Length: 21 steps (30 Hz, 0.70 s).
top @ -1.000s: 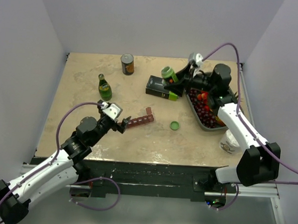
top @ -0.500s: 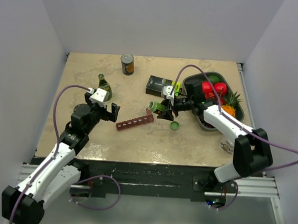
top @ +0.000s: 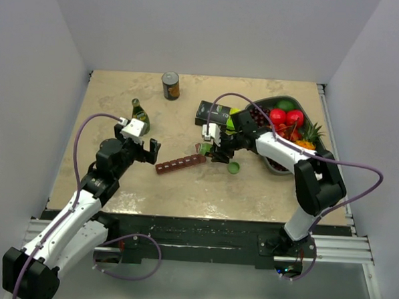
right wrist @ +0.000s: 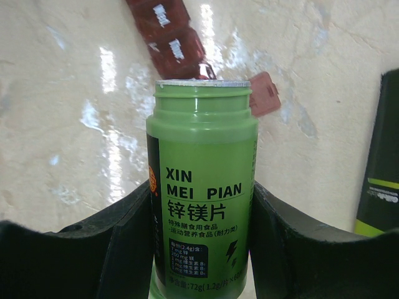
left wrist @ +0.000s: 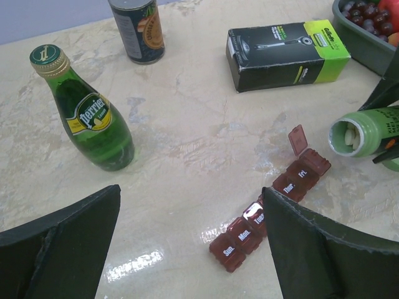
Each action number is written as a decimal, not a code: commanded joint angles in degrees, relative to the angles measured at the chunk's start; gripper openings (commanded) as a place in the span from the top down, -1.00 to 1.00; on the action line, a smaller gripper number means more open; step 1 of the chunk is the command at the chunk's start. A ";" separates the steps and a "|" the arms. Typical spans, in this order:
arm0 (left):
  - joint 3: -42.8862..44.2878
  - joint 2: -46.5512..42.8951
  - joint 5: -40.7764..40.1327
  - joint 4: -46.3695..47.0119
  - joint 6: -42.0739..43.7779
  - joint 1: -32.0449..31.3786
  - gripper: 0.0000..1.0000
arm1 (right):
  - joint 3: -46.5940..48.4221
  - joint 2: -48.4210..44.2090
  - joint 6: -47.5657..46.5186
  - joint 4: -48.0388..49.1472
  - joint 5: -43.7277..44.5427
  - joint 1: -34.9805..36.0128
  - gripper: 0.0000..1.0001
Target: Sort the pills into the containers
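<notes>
One containers strip (top: pixel 180 164) lying flat, long axis lower-left to upper-right.

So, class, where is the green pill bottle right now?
The bottle is centre-table in the top view, tipped sideways in the right gripper, its mouth beside the open-lidded end of the maroon strip, just nearer than the razor box.

Maroon pill strip (left wrist: pixel 288 185) with end lid open, tipped green bottle (left wrist: pixel 369 129) just beside, Perrier bottle (left wrist: pixel 90 115) upright

You get bright, even overhead light, sharp frames, and white glare on the glossy tabletop (right wrist: pixel 115 143) beyond each claw.
</notes>
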 commanded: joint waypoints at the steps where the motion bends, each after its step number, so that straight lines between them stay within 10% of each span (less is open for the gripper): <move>1: 0.72 -0.69 0.18 0.41 1.34 0.34 -0.99 | 5.11 1.45 -3.53 -3.15 6.38 0.43 0.93; 21: 0.80 -1.04 2.20 0.06 1.43 0.34 -0.99 | 9.77 5.58 -10.74 -11.43 16.58 3.59 0.94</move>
